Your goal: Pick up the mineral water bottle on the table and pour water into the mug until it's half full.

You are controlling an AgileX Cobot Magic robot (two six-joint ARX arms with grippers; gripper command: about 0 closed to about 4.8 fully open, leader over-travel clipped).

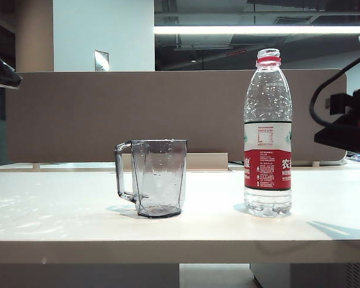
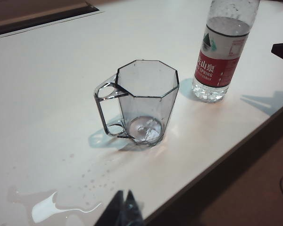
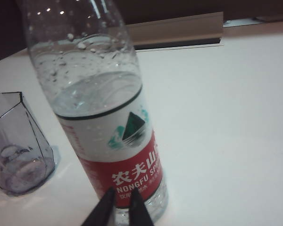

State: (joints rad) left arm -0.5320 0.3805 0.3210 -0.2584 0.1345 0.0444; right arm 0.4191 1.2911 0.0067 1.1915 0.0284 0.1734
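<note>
I noted the mineral water bottle [image 1: 267,135] upright, uncapped, part-full, on the table [image 1: 180,231] right of the empty mug [image 1: 158,177]. Right gripper [image 3: 122,207], jaws narrow, sat just before its label, holding nothing; left gripper [image 2: 122,209] looked closed, well back, beside a puddle [image 2: 49,208].

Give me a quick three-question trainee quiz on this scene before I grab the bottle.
1. True or false: the mug is half full.
2. What lies on the table beside the left gripper?
3. Which gripper sits right in front of the mineral water bottle label? A) left gripper B) right gripper

Key: 1 false; 2 a spilled water puddle; 3 B.
</note>
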